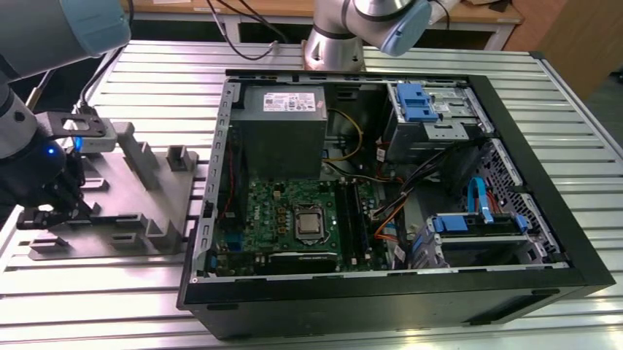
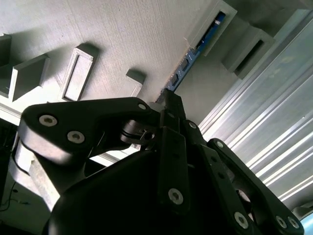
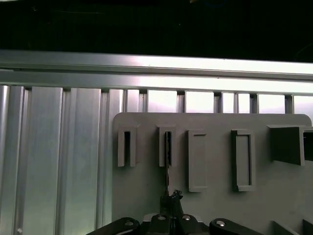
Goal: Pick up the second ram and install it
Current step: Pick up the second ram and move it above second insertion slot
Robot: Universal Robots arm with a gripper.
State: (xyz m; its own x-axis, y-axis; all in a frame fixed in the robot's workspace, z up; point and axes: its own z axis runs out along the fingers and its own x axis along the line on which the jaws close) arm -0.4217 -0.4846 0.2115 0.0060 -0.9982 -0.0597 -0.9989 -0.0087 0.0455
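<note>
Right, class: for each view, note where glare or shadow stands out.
First wrist view: glare streaks the table's aluminium rail, black beyond it. Second wrist view: the gripper looms dark against the pale fixture. Exterior view: even light, computer case shaded inside.

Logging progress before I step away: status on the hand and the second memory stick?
Hand shut on end of long, narrow dark memory stick. Stick on edge in slot of grey plastic fixture plate. Nothing seen in the way.
</note>
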